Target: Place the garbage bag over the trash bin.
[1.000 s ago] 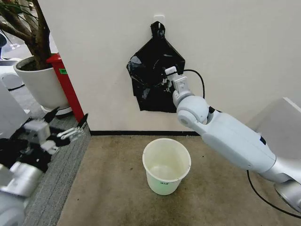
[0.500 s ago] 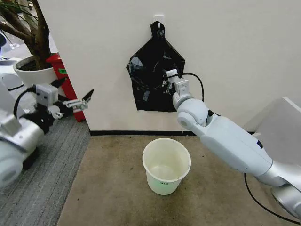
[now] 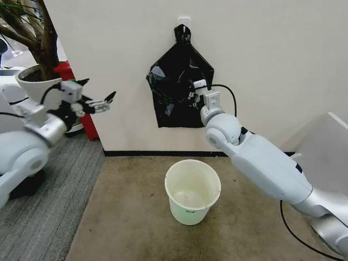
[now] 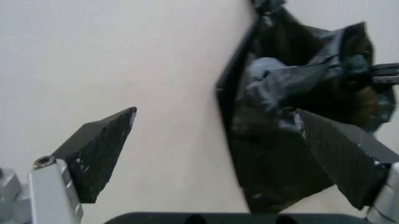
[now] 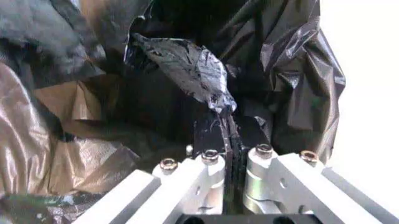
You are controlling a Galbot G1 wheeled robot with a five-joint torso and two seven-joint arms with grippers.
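White wall (image 3: 283, 49): knotted black bag bundle (image 3: 176, 95) hanging above trash bin (image 3: 192, 191); plant pot (image 3: 38, 89) leftward. Right tool (image 5: 227, 135) clenched on garbage bag (image 5: 187, 67); left tool (image 3: 103, 102) released, raised, well apart.

right tool (image 3: 194, 93) tips buried in black plastic, plant pot (image 3: 33, 81) behind left arm

Glossy black garbage bag (image 3: 179, 89), white trash bin (image 3: 192, 191)

Trash bin (image 3: 192, 191) mouth stands open, floor (image 3: 130, 217) around bare.
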